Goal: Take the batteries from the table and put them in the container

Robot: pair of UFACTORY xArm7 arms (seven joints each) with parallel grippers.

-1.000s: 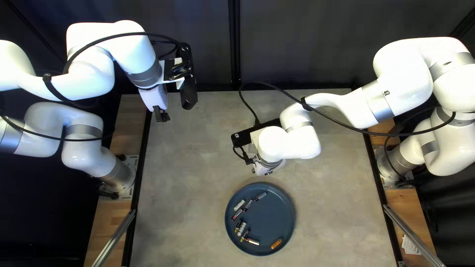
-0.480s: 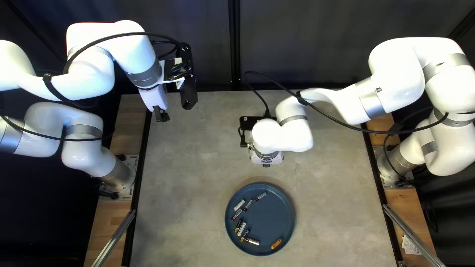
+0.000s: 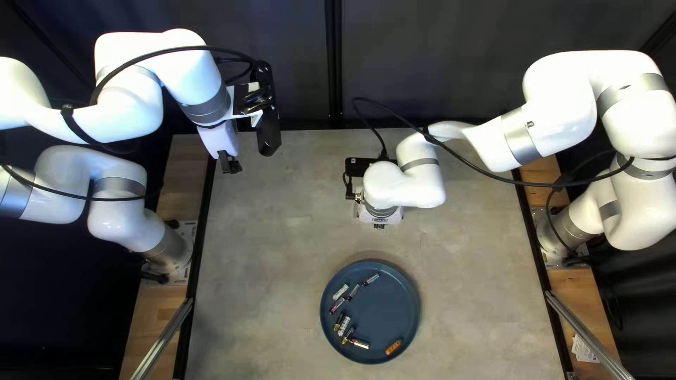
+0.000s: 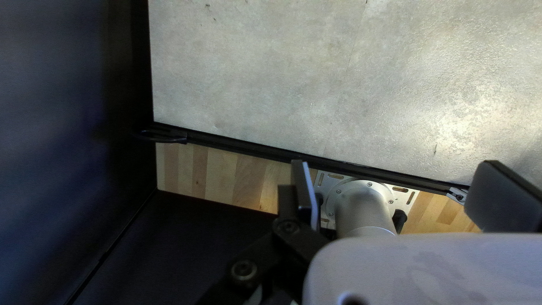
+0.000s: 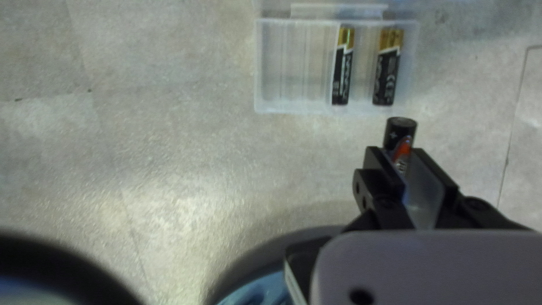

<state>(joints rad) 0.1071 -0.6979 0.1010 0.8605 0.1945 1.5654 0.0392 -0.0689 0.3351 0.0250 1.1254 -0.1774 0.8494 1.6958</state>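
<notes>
In the top left view my right gripper (image 3: pixel 379 226) is beyond the blue plate (image 3: pixel 377 313), which holds several loose batteries (image 3: pixel 341 291) and an orange one (image 3: pixel 393 347). My left gripper (image 3: pixel 229 166) hangs over the far left table corner. The right wrist view shows the right gripper (image 5: pixel 403 164) shut on a dark battery (image 5: pixel 399 133), its end sticking out past the fingertips. Ahead of it lies a clear compartmented container (image 5: pixel 282 68) with two black-and-gold batteries (image 5: pixel 342 68) inside, in separate slots. In the left wrist view the left gripper (image 4: pixel 395 189) stands open, nothing between its fingers.
The left arm's base (image 4: pixel 361 206) is bolted to the wooden strip (image 4: pixel 226 175) beside the table. A dark curtain (image 3: pixel 436 63) hangs behind the far edge. My right arm's cable (image 3: pixel 486 169) arches over the table's right side.
My right gripper has moved away from the plate toward the far edge and turned slightly, slowing over the last half second. The left arm and the batteries on the plate look unmoved.
</notes>
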